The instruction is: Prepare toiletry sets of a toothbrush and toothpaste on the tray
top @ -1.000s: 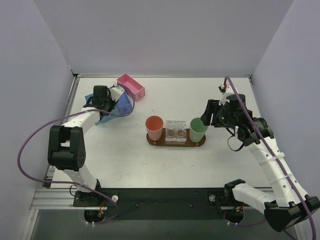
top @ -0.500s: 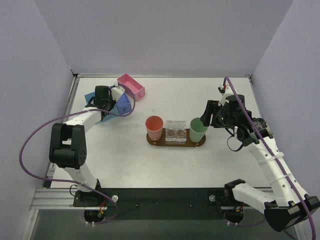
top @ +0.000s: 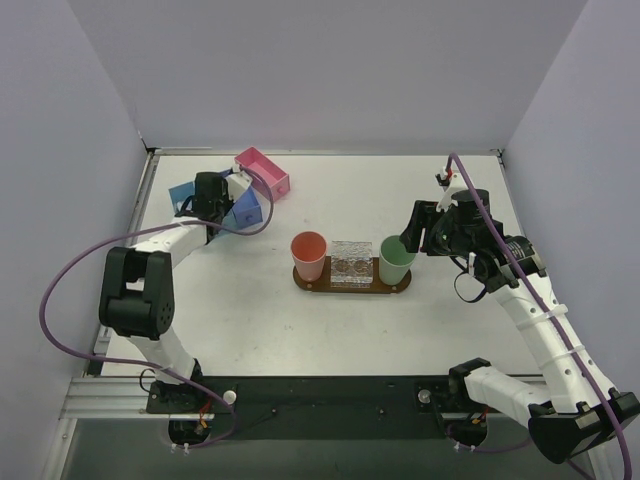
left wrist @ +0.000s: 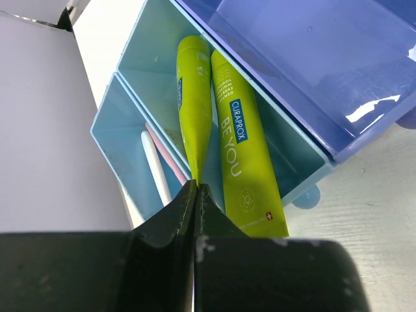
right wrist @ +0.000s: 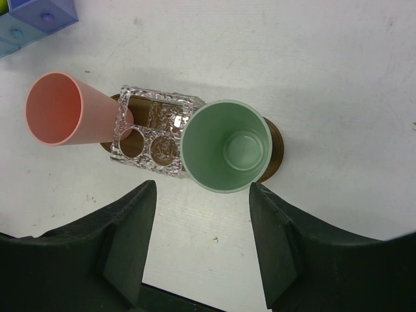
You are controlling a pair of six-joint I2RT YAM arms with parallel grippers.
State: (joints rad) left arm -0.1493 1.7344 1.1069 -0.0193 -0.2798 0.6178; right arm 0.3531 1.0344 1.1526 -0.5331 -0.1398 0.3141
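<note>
Two yellow-green toothpaste tubes lie side by side in a light blue bin compartment. My left gripper [left wrist: 196,187] is shut on the flat tail of the left toothpaste [left wrist: 194,110]; the other toothpaste [left wrist: 244,156] lies free beside it. A white toothbrush [left wrist: 155,166] and a pink toothbrush [left wrist: 168,156] rest in the neighbouring compartment. In the top view my left gripper [top: 207,190] is down in the blue bin [top: 240,210]. The brown tray [top: 350,287] sits mid-table. My right gripper [right wrist: 201,187] hovers open just near of the green cup [right wrist: 226,144], holding nothing.
On the tray stand a salmon-pink cup [top: 309,255], a clear glass holder [top: 351,262] and the green cup [top: 396,259]. A pink bin [top: 263,172] sits behind the blue one. Grey walls enclose the table on three sides.
My left gripper has closed from partly open onto the tail of the left tube and shifted slightly in the bin. The right arm has barely moved.
</note>
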